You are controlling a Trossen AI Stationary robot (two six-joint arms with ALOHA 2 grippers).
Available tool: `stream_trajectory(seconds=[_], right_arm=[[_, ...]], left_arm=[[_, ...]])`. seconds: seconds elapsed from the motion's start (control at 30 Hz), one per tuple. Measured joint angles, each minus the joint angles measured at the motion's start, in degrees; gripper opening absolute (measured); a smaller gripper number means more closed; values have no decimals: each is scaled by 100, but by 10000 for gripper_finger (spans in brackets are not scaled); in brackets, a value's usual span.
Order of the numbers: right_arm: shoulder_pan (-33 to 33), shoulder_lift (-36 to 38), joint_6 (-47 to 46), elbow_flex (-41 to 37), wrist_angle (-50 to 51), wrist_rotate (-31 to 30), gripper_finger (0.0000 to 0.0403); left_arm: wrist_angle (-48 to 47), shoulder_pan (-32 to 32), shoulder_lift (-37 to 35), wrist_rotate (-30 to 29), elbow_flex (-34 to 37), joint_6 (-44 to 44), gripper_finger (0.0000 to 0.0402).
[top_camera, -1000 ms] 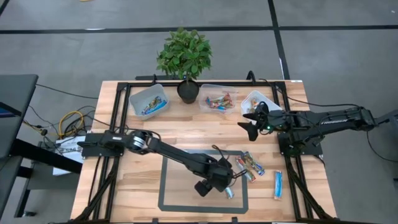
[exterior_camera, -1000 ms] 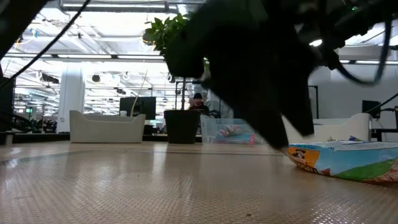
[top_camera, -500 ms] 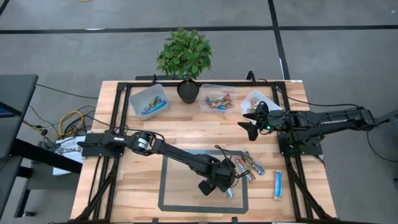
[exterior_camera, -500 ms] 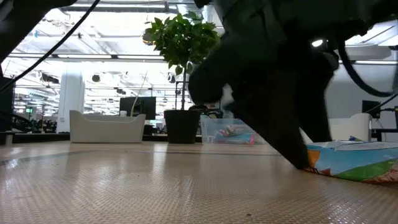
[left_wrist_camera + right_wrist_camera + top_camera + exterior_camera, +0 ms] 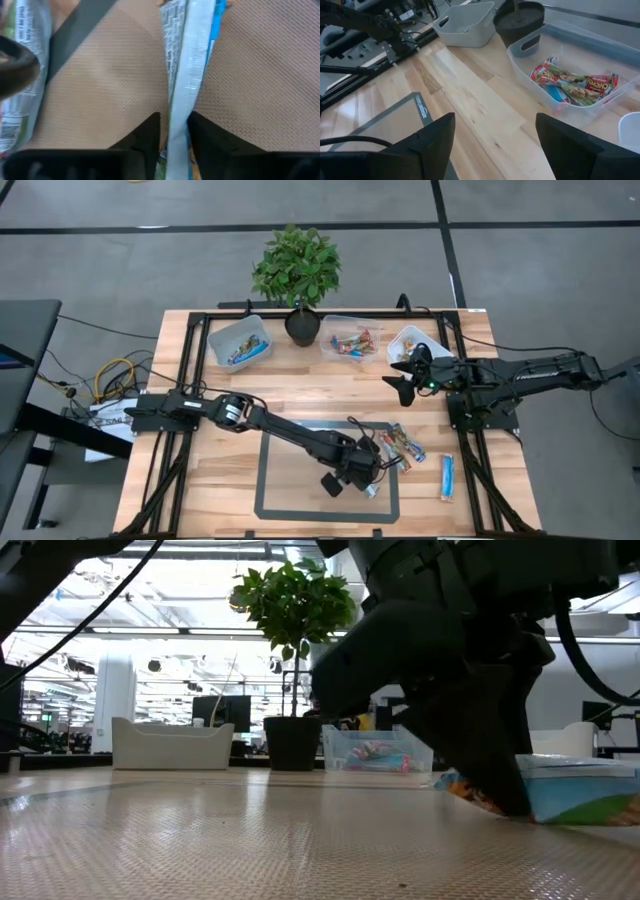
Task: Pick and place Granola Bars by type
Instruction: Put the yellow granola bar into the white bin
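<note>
Since a second ago the left gripper (image 5: pixel 368 482) has dropped onto the near bar (image 5: pixel 187 75) on the mat (image 5: pixel 272 480) — fingers (image 5: pixel 147 135) astride its thin edge, about pinching it. Light, crinkly, slippery foil; best taken mid-length. More bars (image 5: pixel 402 446) lie just beyond. Farther off, the right gripper (image 5: pixel 398 376) hovers spread near the middle tub (image 5: pixel 580 65) — bars inside.
</note>
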State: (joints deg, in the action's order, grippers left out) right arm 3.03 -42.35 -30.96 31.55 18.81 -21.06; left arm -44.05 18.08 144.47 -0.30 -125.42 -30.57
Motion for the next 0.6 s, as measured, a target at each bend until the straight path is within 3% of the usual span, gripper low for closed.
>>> stream_trajectory(seconds=[0.27, 0.47, 0.6], right_arm=[[0, 0, -198, 0, 22, 2, 271], [0, 0, -250, 0, 98, 2, 271], [0, 0, -286, 0, 291, -1, 271]], left_arm=[[-707, -13, 0, -512, -542, 438, 20], [-1649, -138, -159, -1237, -869, 881, 37], [-2241, -312, -473, -1287, -822, 1304, 40]])
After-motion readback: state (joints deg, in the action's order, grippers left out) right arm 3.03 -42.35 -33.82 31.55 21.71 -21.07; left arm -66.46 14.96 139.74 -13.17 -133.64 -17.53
